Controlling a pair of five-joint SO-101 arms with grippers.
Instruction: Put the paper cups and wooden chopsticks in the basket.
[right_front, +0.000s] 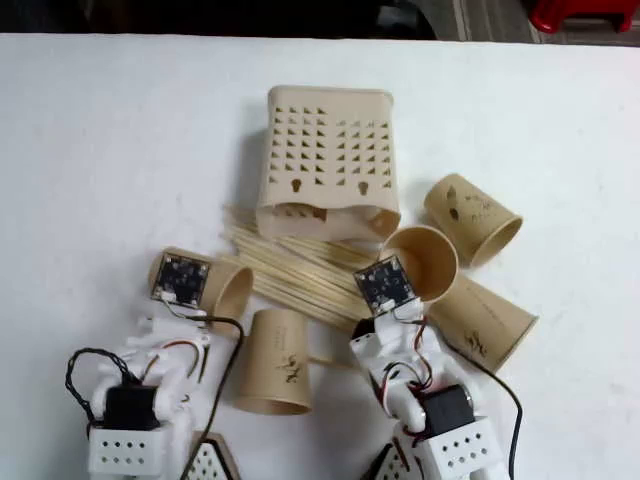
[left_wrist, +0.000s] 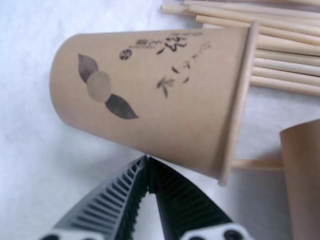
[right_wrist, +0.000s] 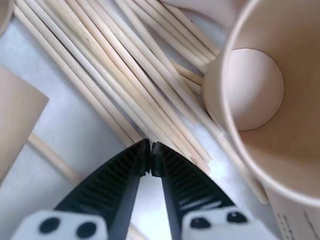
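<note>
Basket (right_front: 328, 160) lay perforated wall up near the table's (right_front: 100, 150) far edge, with white surface stretching wide at its 9 and 3 o'clock. Chopsticks (right_front: 300, 272) fanned out at its 6 o'clock. Left gripper (left_wrist: 147, 160), clenched on nothing, sat just beside a toppled paper cup (left_wrist: 150, 95). Right gripper (right_wrist: 150, 146), likewise clenched and empty-handed, sat over the chopstick ends beside an open-mouthed cup (right_wrist: 255, 85) showing its pale bottom.
</note>
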